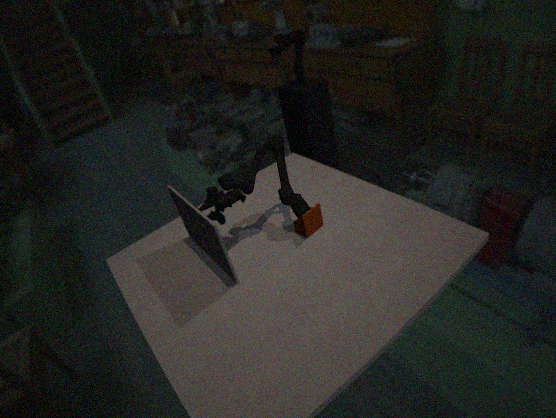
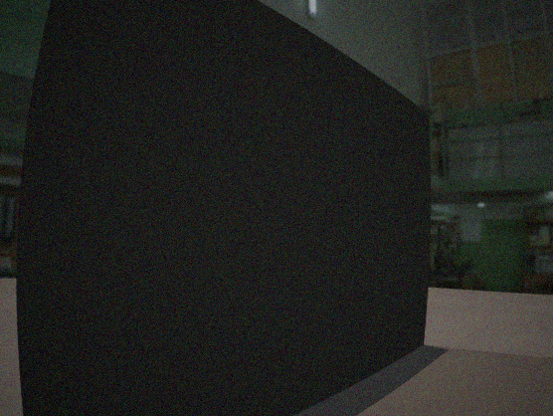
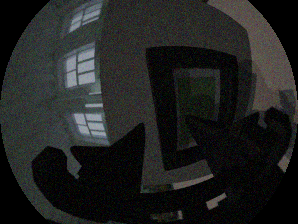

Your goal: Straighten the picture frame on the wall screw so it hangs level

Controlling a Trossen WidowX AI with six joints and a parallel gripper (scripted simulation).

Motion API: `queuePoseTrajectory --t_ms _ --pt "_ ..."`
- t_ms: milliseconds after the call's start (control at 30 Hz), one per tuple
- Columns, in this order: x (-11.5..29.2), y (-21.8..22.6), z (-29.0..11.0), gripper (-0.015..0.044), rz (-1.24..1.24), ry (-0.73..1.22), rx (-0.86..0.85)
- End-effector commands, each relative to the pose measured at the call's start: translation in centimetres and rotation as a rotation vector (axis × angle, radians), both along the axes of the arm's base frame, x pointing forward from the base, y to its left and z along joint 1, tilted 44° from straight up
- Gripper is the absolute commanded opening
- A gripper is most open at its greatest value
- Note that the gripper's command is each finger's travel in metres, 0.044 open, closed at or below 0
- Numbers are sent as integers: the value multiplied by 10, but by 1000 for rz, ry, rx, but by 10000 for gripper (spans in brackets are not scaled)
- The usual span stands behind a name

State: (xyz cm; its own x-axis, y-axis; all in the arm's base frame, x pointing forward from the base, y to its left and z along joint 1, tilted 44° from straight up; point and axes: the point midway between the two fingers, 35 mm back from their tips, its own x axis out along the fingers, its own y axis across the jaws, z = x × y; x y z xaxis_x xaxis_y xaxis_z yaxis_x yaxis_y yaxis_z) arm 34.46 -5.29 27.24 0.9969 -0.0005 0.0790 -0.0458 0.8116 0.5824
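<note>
The picture frame has a wide black border around a green picture. It hangs on the front of the upright grey wall panel. In the wrist view its left side slants against the panel's left edge; the wide lens makes the exact tilt hard to judge. The screw and notched strip are hidden. My gripper is open, with nothing seen between its fingers. In the wrist view the right finger covers part of the frame's lower right. The exterior view shows only the panel's back.
The panel stands on the pale table and casts a shadow behind it. An orange plate stands at the foot of my arm. A dark cabinet stands past the table's far corner. The picture is dim and grainy.
</note>
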Motion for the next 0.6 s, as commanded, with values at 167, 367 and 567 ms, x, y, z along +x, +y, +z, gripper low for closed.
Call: queuePoseTrajectory --t_ms 167,367,567 --pt "0 -1 0 260 -6 -1 -3" --pt "0 -1 0 260 -6 -1 -3" --pt "0 -1 0 208 -6 -1 -3"
